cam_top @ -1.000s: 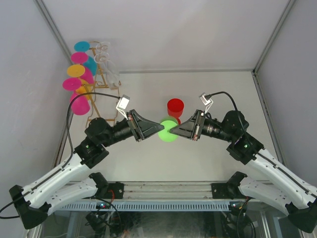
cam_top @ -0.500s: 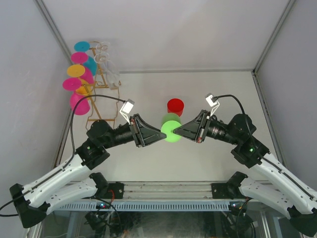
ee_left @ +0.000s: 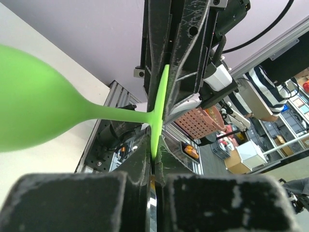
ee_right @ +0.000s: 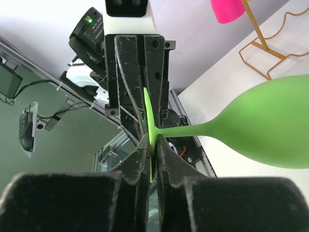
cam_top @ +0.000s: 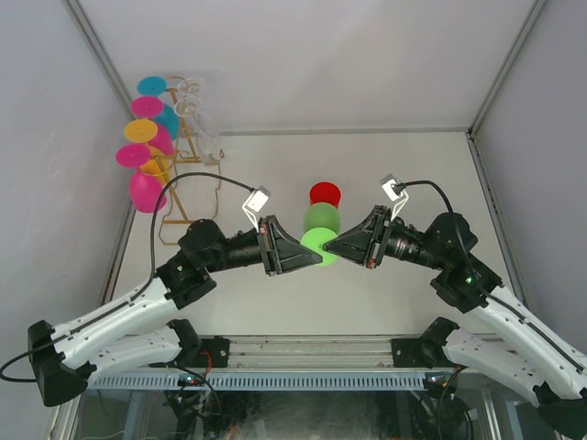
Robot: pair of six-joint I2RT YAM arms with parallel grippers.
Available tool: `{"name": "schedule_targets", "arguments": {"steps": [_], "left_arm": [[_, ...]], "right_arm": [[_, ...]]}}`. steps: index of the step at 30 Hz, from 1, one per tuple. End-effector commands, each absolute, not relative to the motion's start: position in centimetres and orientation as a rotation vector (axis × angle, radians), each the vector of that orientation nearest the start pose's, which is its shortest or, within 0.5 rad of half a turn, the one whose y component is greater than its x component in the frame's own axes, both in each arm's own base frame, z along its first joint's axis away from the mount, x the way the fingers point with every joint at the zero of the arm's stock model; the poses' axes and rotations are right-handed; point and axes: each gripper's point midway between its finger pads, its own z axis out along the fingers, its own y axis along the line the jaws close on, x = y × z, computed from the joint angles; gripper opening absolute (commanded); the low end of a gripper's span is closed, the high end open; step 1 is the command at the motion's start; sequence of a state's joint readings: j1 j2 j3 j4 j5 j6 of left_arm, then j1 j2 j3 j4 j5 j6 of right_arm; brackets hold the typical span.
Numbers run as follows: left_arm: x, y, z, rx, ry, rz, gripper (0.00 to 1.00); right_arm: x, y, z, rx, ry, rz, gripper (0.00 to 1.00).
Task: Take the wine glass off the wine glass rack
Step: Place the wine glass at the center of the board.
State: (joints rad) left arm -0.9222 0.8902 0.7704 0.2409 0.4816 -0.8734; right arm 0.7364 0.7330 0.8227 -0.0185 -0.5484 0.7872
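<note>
We see the left gripper (ee_left: 154, 162) and the right gripper (ee_right: 152, 159) pinched shut on the foot of the green wine glass (ee_left: 38, 111), held sideways above the counter (cam_top: 413, 179).

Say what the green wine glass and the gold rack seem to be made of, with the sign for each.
The green wine glass: probably plastic or silicone, matte; it is fully opaque and evenly coloured, with no glassy reflections. The wine glass rack: probably metal wire with a brass-coloured finish; its rods are thin, bent into curls and a frame.
</note>
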Motion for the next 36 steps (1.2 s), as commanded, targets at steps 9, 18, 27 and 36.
{"name": "schedule_targets", "arguments": {"steps": [9, 18, 27, 36], "left_arm": [[8.1, -29.7, 34.7, 0.824, 1.35, -1.509, 0.0], [3.5, -28.1, 29.9, 1.307, 1.082, -1.34, 0.0], [4.0, -26.8, 24.8, 1.493, 1.039, -1.138, 0.0], [8.8, -25.8, 20.2, 1.57, 1.168, -0.745, 0.0]], "right_arm": [[13.1, 22.5, 39.5, -0.407, 1.552, 1.291, 0.58], [14.6, 17.3, 41.1, -0.248, 1.527, 1.036, 0.63], [15.4, 14.8, 40.4, -0.101, 1.674, 0.938, 0.77], [16.3, 18.1, 36.6, -0.143, 1.96, 1.347, 0.77]]}}
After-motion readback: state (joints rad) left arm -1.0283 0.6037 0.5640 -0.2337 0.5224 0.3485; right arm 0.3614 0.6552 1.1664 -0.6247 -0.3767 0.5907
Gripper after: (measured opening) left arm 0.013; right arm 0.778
